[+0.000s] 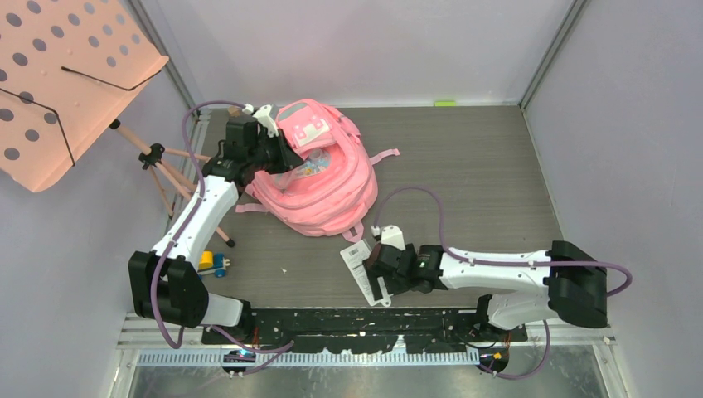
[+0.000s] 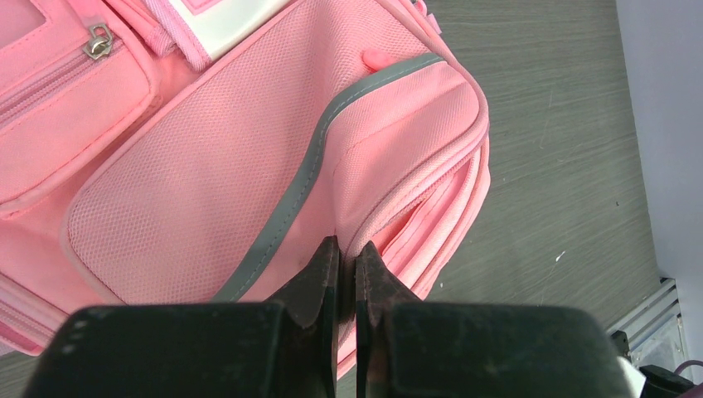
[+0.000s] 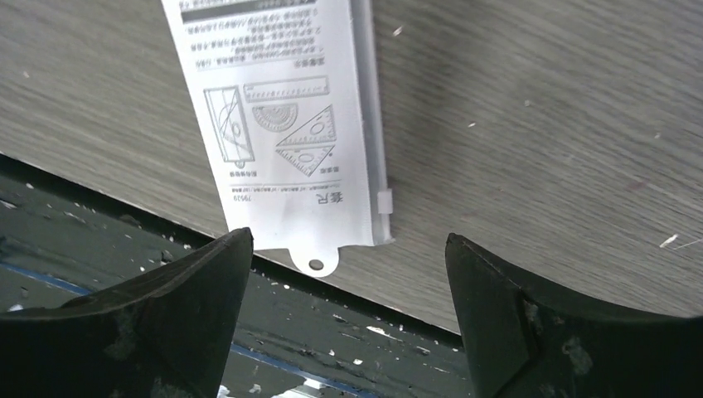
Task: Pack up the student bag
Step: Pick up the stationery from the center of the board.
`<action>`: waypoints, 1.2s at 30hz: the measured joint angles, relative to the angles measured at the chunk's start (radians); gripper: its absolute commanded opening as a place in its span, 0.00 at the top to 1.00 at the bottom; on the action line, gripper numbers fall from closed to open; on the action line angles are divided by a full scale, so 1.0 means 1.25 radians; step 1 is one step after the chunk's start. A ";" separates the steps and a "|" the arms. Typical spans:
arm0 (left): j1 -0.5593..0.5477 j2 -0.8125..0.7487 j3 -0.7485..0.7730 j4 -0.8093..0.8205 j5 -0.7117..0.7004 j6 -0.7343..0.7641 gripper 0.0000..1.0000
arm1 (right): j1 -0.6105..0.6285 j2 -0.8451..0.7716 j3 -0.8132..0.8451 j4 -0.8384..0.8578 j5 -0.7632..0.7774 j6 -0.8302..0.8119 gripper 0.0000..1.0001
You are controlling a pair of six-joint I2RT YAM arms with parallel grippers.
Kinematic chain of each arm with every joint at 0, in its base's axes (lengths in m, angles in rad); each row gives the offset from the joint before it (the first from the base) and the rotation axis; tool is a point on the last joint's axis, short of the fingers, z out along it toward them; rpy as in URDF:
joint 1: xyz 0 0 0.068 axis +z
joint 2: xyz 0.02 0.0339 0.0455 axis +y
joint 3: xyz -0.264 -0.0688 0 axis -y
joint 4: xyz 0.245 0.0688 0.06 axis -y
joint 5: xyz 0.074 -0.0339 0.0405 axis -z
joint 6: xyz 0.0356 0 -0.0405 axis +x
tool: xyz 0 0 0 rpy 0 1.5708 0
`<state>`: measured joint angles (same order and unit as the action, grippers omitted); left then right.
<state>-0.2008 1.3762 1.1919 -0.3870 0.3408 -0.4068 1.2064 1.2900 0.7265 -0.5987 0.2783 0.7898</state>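
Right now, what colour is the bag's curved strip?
A grey strip on the pink student bag; best in the left wrist view.

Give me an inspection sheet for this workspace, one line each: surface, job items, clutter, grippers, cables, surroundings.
Surface: grey wood-grain table, a few white specks.
Job's things: student bag lying far left, main opening apparently agape; white ruler-set packet at the near edge, its hang tab just short of the edge.
Clutter: small yellow and blue toy beside the left arm; green strip at the far edge.
Grippers: left gripper shut, seemingly pinching the bag's edge; right gripper open over the packet's near end.
Cables: purple cable looped along each arm.
Surroundings: salmon perforated music stand on a tripod, left; plain walls.
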 measured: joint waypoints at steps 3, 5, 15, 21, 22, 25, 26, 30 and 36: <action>0.000 0.000 0.000 0.000 0.000 0.000 1.00 | 0.045 0.031 0.010 0.000 0.010 -0.004 0.07; 0.000 0.000 0.000 0.000 0.000 0.000 1.00 | 0.068 0.057 0.023 0.006 0.014 -0.008 0.07; 0.000 0.005 0.000 0.000 0.000 -0.001 1.00 | 0.096 0.204 0.095 0.051 0.015 -0.064 0.19; 0.000 0.005 0.000 0.000 0.001 -0.001 1.00 | 0.096 0.220 0.103 0.043 0.024 -0.066 0.48; 0.000 0.005 0.000 0.000 0.001 -0.001 1.00 | 0.096 0.220 0.102 0.042 0.027 -0.063 0.52; 0.000 0.005 0.000 0.000 0.001 -0.001 1.00 | 0.096 0.224 0.102 0.043 0.034 -0.054 0.68; 0.000 0.005 0.000 0.000 0.001 -0.001 1.00 | 0.096 0.226 0.103 0.045 0.035 -0.052 0.72; 0.000 0.005 0.000 0.000 0.001 -0.001 1.00 | 0.101 0.240 0.113 0.061 0.027 -0.037 0.88; 0.000 0.006 0.000 0.000 0.001 -0.001 1.00 | 0.102 0.237 0.124 0.042 0.027 -0.027 1.00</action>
<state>-0.2008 1.3834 1.1919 -0.3870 0.3416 -0.4076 1.3338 1.5867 0.8818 -0.5461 0.3122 0.7555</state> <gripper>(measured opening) 0.055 0.028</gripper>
